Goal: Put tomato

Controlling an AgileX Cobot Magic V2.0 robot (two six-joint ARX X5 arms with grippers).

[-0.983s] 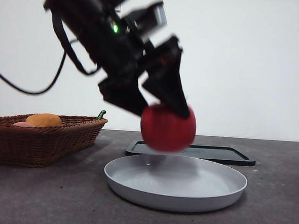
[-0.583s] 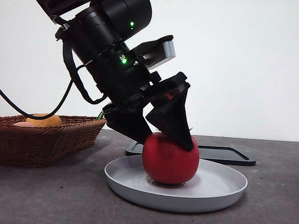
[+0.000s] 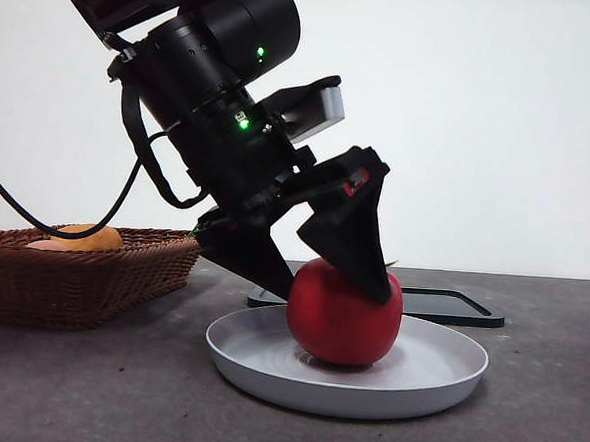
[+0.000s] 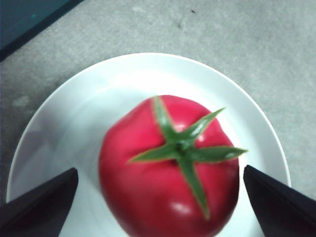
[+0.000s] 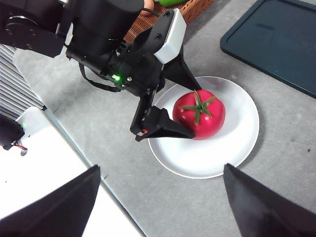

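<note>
The glossy red tomato (image 3: 344,319) with a green spiky stem rests upright on the shallow white plate (image 3: 436,375). My left gripper (image 3: 329,283) reaches down over it, jaws open, one on each side of the tomato. In the left wrist view the tomato (image 4: 168,168) sits on the plate (image 4: 74,113) between the spread jaws of the left gripper (image 4: 159,170), with a gap on both sides. The right wrist view looks down from high above on the tomato (image 5: 200,114), the plate (image 5: 237,143) and the left gripper (image 5: 196,111). My right gripper (image 5: 162,170) is open and empty.
A brown wicker basket (image 3: 81,278) stands at the left and holds an orange fruit (image 3: 84,236) and a pale pink fruit (image 3: 43,245). A dark flat tray (image 3: 450,306) lies behind the plate; it also shows in the right wrist view (image 5: 276,39).
The left gripper lowered the tomato onto the plate, then spread its jaws off it. The tomato now sits slightly further right on the plate.
</note>
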